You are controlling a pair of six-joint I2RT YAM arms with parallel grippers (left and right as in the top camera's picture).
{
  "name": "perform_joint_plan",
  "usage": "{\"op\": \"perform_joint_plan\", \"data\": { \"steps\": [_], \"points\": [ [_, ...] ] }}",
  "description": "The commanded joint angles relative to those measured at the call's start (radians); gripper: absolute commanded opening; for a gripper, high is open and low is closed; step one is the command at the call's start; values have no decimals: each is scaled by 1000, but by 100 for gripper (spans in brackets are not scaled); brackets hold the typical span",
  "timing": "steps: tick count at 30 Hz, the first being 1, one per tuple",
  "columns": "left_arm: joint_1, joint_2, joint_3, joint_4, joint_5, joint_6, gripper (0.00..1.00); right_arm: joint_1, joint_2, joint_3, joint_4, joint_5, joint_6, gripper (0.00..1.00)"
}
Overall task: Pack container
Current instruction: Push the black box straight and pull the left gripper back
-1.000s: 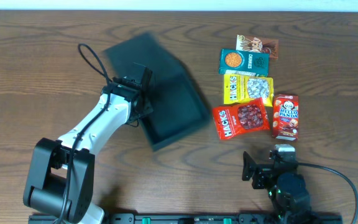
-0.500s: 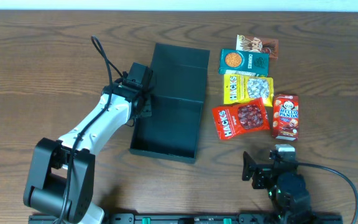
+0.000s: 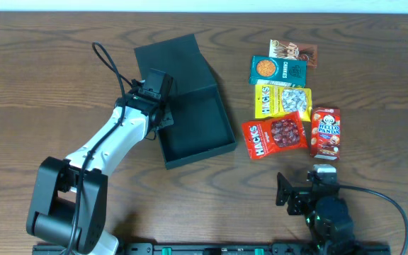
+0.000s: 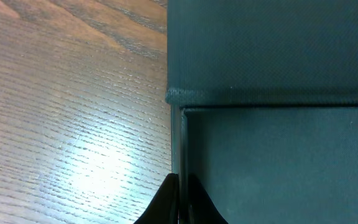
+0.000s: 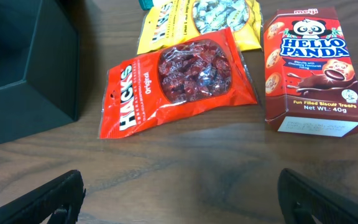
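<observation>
A: Where's the container [image 3: 197, 120]?
B: Middle of the table [image 3: 41, 71], flap [image 3: 168, 60] open toward the far edge. Your left tool [image 4: 180, 190] pinches the wall nearest the left edge; swing it slowly and square it up. Your right tool [image 5: 179, 186] gapes, idle.

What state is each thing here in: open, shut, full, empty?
container: lid open, empty.
left fingers: shut on the container wall.
right fingers: open, holding nothing.
Hello Panda box: closed, outside the container.
red Hacks bag: sealed, outside the container.
yellow Hacks bag: sealed, unpacked.

Container [image 3: 197, 127]: matte dark green-black shallow rectangular box, flap lid [image 3: 168, 64] open, lying skewed.
</observation>
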Motion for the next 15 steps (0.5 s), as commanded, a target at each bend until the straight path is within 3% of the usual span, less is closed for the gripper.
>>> {"op": "perform_joint_plan", "data": {
  "steps": [1, 15],
  "points": [
    [11, 8, -5, 16, -22, 13, 6, -7, -6, -11, 0, 4, -4, 99],
    [49, 8, -5, 46, -47, 259, 6, -7, -6, -11, 0, 3, -4, 99]
  ]
}}
